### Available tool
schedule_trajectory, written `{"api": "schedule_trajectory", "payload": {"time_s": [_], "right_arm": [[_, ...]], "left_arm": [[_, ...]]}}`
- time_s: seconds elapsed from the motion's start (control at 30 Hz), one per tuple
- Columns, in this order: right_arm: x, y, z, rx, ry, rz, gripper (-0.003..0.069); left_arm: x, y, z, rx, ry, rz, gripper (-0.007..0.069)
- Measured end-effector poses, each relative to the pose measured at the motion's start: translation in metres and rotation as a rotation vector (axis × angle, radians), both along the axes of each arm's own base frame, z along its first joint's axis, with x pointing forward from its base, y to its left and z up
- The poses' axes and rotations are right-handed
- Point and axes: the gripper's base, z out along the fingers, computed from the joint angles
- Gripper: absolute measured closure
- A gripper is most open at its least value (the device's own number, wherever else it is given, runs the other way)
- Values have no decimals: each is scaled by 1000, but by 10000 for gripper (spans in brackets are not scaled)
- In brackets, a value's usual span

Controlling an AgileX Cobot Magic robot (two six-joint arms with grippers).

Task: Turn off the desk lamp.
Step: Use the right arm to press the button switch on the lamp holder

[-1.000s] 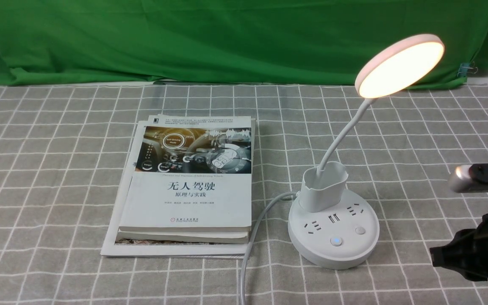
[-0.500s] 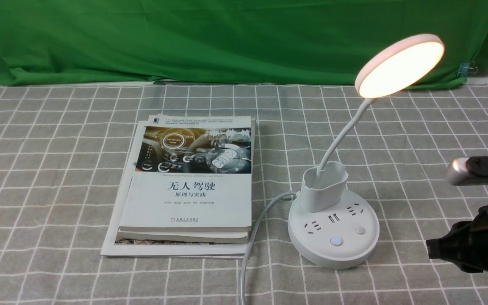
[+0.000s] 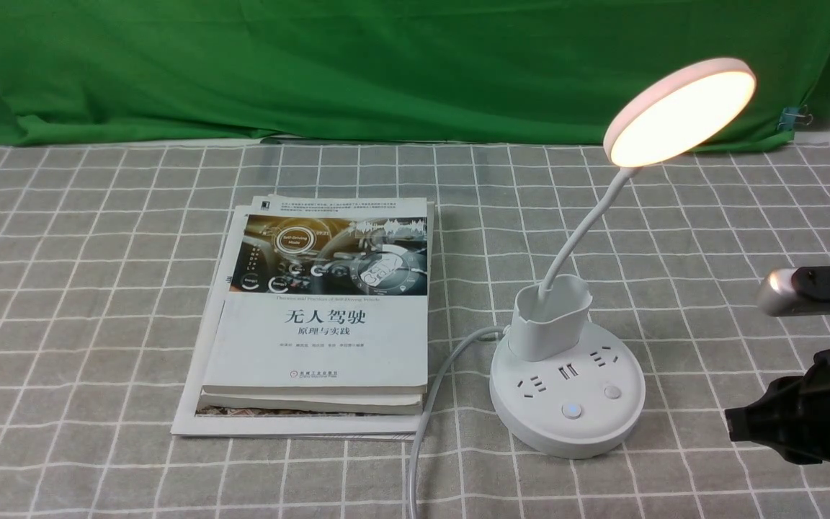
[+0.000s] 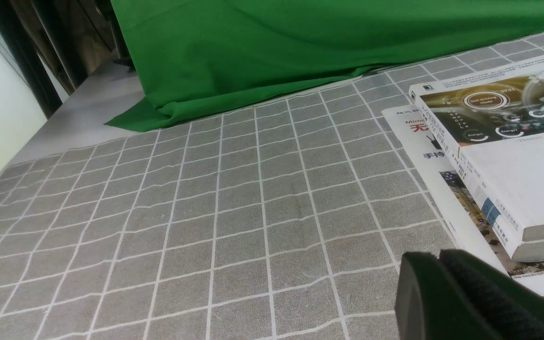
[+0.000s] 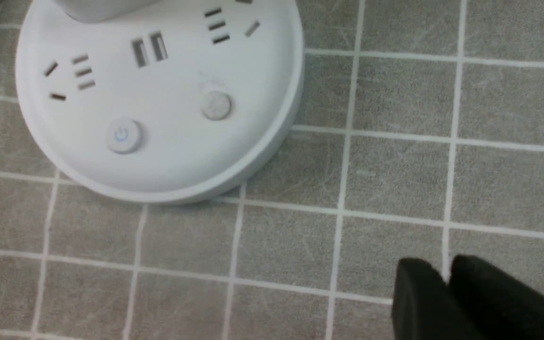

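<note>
- White desk lamp (image 3: 552, 321): stands on the tablecloth (image 3: 98, 288), lower right of centre in the front view, well apart from both grippers.
- Disc head (image 3: 681, 115): upper right of the frame, tilted, its face glowing warm yellow.
- Neck (image 3: 575, 241): thin, curving down from the head into the cup holder (image 3: 550, 328).
- Base (image 3: 530, 425): round, carrying sockets, a power button (image 3: 570, 411) with a blue mark, and a plain grey button (image 3: 612, 392) just right of it.
- Right gripper (image 3: 732, 427): black, at the lower right edge, right of the base and clear of it. The right wrist view shows its fingers (image 5: 418, 297) partly open and empty.
- Left gripper (image 4: 439, 257): only a dark sliver at the lower left edge of the front view. Its wrist view shows the pads closed and empty, near a corner of the books.
- Books (image 3: 321, 317): flat stack, centre of the frame, left of the lamp.
- Cable (image 3: 433, 389): white, running from the base to the bottom edge.
- Green cloth (image 3: 386, 65): draped across the top of the frame.
</note>
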Motion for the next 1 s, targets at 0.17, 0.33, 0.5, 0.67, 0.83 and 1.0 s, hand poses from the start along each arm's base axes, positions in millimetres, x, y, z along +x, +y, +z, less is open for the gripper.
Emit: {"api": "schedule_trajectory", "payload": {"time_s": [0.17,0.33,0.5,0.67,0.83,1.0], "right_arm": [[6,2,1,-5,7,8,522],[9,3,-3,-13,40,11,522],[14,4,0,-13,46,14,522],[20,6,2,-15,48,20,526],[29,31,1,-20,55,106,554],[40,55,-4,-25,67,174,554]], "left_arm": [[0,0,0,0,0,0,606],[0,0,0,0,0,0,606],[0,0,0,1,0,0,606],[0,0,0,0,0,0,606],[0,0,0,0,0,0,606],[0,0,0,0,0,0,606]]}}
